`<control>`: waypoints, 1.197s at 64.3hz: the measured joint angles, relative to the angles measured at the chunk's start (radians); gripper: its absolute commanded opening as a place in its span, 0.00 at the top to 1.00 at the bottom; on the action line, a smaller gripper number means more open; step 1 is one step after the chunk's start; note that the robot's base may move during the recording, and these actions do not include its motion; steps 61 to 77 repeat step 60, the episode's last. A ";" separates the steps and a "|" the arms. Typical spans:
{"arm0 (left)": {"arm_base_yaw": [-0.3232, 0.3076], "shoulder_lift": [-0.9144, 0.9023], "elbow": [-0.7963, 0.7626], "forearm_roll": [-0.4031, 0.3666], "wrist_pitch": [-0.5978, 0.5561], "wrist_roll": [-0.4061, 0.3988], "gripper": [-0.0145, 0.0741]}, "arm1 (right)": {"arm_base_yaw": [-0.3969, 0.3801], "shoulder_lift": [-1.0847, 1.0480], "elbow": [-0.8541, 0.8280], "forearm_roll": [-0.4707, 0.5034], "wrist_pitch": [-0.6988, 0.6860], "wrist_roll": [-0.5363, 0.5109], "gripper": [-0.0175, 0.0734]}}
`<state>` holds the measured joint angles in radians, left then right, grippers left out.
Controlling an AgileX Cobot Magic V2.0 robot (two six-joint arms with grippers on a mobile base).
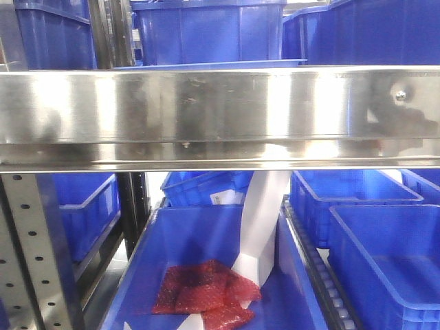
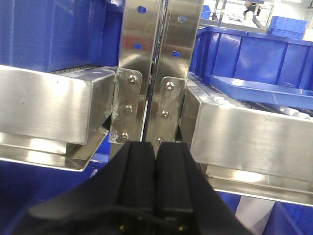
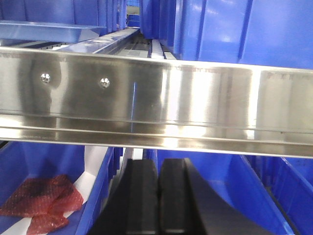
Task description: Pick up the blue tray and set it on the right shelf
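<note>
The black left gripper is clenched on nothing, fingers pressed together just below the grey perforated metal uprights. Up to its right, the shallow periwinkle-blue plastic tray lies on the stainless-steel right shelf, its far end cut off. The black right gripper is likewise clenched below the shelf's shiny rail, above which the tray's rim shows up-left.

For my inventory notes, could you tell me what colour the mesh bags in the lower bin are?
Red mesh bags, clearest in the exterior front-facing view.
</note>
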<state>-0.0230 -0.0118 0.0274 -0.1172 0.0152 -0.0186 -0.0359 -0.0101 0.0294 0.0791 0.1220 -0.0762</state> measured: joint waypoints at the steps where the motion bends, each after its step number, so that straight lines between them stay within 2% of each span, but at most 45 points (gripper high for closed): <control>1: 0.000 0.000 0.000 0.000 0.000 0.000 0.89 | -0.001 0.000 0.000 0.000 -0.002 0.000 0.75; 77: 0.000 0.000 0.000 0.000 0.000 0.000 0.89 | -0.001 0.000 0.000 0.000 -0.011 0.000 0.75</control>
